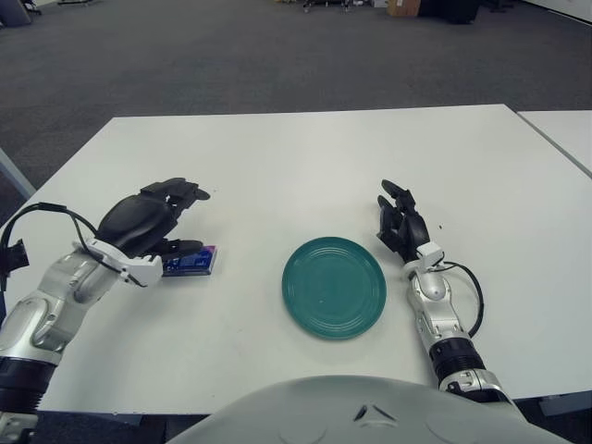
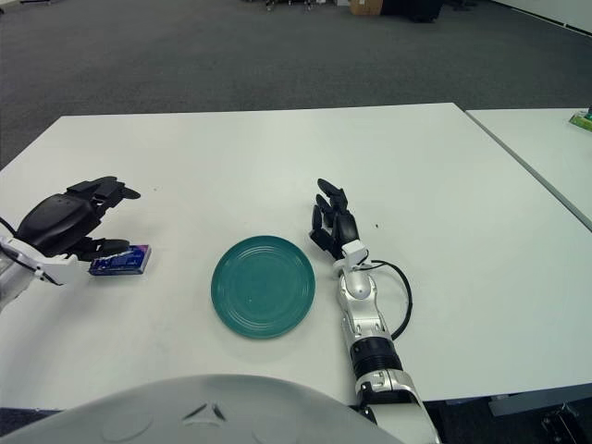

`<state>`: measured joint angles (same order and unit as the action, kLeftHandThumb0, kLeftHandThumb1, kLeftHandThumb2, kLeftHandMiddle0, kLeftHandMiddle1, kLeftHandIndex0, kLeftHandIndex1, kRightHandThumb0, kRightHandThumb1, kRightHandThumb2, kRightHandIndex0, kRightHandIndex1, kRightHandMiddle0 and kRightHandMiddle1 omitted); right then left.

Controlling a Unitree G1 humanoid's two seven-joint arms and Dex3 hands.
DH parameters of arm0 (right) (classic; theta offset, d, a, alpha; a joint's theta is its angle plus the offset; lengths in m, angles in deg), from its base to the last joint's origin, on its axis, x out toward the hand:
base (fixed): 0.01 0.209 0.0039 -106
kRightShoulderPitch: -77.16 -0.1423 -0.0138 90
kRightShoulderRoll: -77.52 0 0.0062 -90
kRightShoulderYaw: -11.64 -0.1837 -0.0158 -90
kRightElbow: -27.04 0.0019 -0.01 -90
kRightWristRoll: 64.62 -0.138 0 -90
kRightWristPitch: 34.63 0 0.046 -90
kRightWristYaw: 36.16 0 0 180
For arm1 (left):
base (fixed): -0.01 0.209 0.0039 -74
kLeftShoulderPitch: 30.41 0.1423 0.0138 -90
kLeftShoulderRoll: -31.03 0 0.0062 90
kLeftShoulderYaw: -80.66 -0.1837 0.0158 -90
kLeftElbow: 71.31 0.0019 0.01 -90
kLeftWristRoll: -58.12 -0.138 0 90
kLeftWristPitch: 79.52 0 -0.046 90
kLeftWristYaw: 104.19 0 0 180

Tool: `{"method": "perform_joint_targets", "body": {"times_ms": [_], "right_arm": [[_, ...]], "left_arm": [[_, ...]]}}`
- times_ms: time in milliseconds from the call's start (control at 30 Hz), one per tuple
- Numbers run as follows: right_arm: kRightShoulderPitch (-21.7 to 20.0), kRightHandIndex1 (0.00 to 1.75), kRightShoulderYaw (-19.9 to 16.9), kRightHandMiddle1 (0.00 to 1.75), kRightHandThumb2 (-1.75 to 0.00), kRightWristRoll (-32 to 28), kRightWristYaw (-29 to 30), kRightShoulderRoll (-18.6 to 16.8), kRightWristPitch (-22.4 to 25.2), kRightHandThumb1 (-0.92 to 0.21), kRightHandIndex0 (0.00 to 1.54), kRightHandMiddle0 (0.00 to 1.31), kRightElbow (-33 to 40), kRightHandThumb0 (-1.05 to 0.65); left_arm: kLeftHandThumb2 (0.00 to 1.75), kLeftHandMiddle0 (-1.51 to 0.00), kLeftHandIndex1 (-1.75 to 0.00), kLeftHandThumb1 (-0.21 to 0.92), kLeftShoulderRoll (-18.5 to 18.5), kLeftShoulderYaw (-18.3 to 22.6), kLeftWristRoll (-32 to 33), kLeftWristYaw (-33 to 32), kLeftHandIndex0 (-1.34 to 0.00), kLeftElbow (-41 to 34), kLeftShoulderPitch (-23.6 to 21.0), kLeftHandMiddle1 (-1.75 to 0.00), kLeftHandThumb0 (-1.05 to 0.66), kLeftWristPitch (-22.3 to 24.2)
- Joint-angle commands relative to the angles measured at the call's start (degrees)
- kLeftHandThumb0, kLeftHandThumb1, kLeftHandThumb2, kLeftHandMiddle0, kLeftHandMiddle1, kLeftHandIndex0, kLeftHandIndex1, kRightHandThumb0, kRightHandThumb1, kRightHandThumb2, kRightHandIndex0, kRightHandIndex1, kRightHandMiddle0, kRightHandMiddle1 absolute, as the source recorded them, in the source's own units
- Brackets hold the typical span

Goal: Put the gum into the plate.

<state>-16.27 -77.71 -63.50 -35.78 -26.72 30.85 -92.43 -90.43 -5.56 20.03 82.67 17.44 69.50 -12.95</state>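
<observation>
The gum (image 1: 191,261), a small blue pack, lies flat on the white table (image 1: 305,157), left of a green plate (image 1: 334,287) that holds nothing. My left hand (image 1: 190,222) is just left of and over the gum. Its fingers are spread above the pack, and its thumb reaches the pack's far-left edge without closing on it. My right hand (image 1: 400,222) shows just right of the plate, fingers relaxed and pointing away from me, holding nothing. The gum also shows in the right eye view (image 2: 121,262).
A second white table (image 1: 564,129) stands to the right across a narrow gap, with a small green object (image 2: 583,118) on it. Grey carpet lies beyond the table's far edge. My own torso (image 1: 361,412) fills the bottom of the view.
</observation>
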Motion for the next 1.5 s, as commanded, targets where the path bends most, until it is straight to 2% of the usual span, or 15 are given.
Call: {"method": "perform_joint_targets", "body": {"times_ms": [0, 333, 700, 967, 1133, 1467], "right_arm": [[9.1, 0.02, -1.21, 0.56, -0.88, 0.29, -0.53, 2.06, 3.0, -0.92, 0.32, 0.0, -7.1, -0.77], [8.66, 0.03, -2.29, 0.59, -0.87, -0.4, -0.89, 2.19, 2.73, -0.92, 0.35, 0.0, -8.17, -0.75], [8.53, 0.03, -3.72, 0.59, -0.87, -0.79, -1.14, 2.64, 1.71, -0.92, 0.36, 0.0, -8.92, -0.74], [8.77, 0.02, -4.49, 0.59, -0.85, -1.25, -1.47, 3.18, 1.57, -0.92, 0.37, 0.0, -9.22, -0.73], [9.26, 0.02, -5.15, 0.61, -0.84, -1.87, -1.96, 3.34, 1.49, -0.92, 0.37, 0.0, -8.93, -0.73], [10.36, 0.02, -5.67, 0.6, -0.85, -2.19, -2.49, 3.73, 0.9, -0.92, 0.37, 0.0, -8.16, -0.72]], "left_arm": [[0.47, -0.33, -1.06, 0.92, -1.81, -1.06, 0.81, 1.62, 0.0, 1.79, -0.43, 0.0, -1.05, -1.61], [0.37, -0.25, -0.92, 0.92, -3.74, -1.68, -0.8, 0.61, 0.0, 9.14, -2.0, 0.0, -1.05, -3.1], [0.28, -0.19, -0.76, 0.92, -3.27, -5.58, -0.59, -0.05, 0.0, 18.91, -7.18, 0.0, -1.05, -4.25], [0.27, -0.17, -0.79, 0.92, -2.38, -8.67, -0.21, -0.49, 0.0, 23.71, -9.7, 0.0, -1.05, -6.97], [0.28, -0.16, -0.79, 0.92, -1.83, -10.27, 0.1, 0.68, 0.0, 24.67, -10.18, 0.0, -1.05, -6.69], [0.3, -0.12, -0.77, 0.92, -0.22, -15.55, -2.63, 0.54, 0.0, 31.11, -13.23, 0.0, -1.04, -5.12]]}}
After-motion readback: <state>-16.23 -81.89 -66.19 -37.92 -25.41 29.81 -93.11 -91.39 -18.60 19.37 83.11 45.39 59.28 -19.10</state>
